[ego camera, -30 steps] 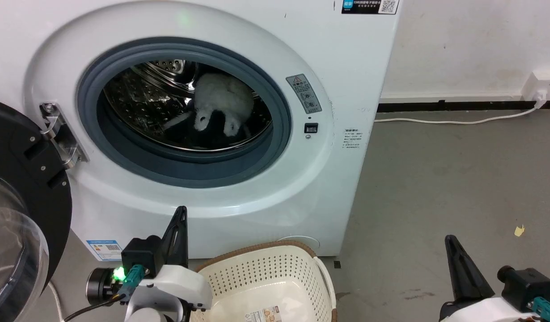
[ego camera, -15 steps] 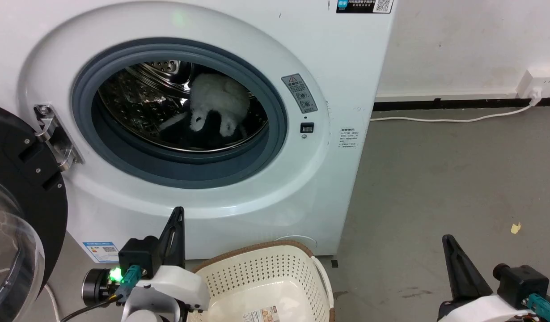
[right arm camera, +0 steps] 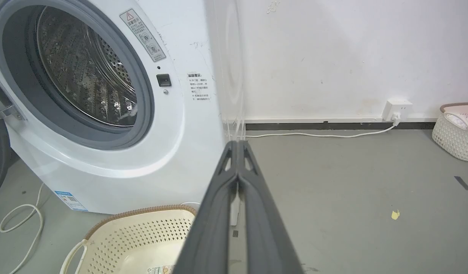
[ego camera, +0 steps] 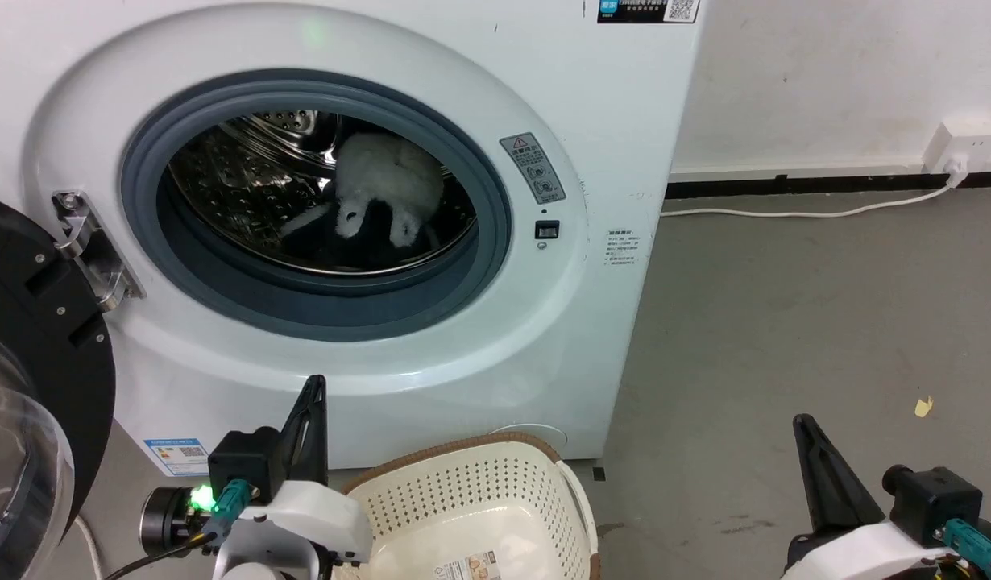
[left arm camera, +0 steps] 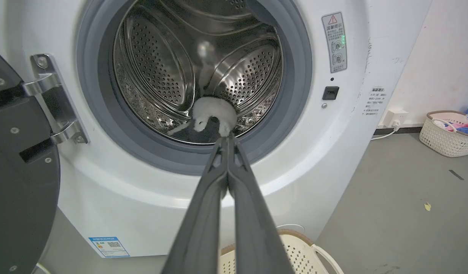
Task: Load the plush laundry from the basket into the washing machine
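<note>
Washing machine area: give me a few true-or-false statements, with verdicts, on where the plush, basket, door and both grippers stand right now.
1. The plush laundry lies inside the drum of the washing machine. True.
2. The basket holds a toy. False: what shows of its inside is bare apart from a label on the floor.
3. The door is shut. False: it stands swung open on the machine's left.
4. The left gripper is shut and holds nothing. True.
5. The right gripper grips the basket's handle. False: it is shut on nothing, clear of the basket.
</note>
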Motion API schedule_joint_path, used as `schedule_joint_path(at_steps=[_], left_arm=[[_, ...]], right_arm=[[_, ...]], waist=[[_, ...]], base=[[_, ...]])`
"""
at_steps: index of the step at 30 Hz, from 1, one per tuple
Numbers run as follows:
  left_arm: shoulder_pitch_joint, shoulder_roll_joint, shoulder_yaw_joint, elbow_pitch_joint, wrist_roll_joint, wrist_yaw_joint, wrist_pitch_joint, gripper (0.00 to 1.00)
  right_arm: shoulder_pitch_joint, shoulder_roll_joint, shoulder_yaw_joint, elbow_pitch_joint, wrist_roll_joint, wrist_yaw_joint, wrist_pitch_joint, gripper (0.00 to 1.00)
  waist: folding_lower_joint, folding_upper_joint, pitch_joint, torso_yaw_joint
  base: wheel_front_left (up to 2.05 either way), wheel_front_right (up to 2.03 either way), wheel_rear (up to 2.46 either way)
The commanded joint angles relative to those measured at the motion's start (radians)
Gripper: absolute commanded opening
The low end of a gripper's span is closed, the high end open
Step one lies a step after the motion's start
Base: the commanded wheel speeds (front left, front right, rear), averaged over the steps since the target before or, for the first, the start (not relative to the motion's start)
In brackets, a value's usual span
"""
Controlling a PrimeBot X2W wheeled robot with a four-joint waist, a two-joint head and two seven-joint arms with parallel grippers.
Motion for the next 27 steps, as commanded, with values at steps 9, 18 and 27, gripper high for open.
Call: schedule_joint_path(at_steps=[9,18,27], left_arm=[[0.025,-0.012,0.019,-0.03,0.028,-0.013,0.021,0.0],[0.036,-0.018,0.035,-0.051,0.045,-0.019,0.039,0.0],[0.048,-0.025,0.05,-0.072,0.062,-0.026,0.057,0.0]], right_arm=[[-0.017,0.001,0.004,-0.009,-0.026,0.0,0.016,0.0],[-0.022,0.001,0.007,-0.012,-0.043,0.0,0.027,0.0],[-0.028,0.002,0.009,-0.015,-0.06,0.0,0.038,0.0]], waist=[[-0.0001,0.0,0.001,-0.007],[-0.0001,0.0,0.001,-0.013],[-0.0001,0.0,0.002,-0.019]], base=[[0.0,0.0,0.0],[0.0,0.0,0.0],[0.0,0.0,0.0]])
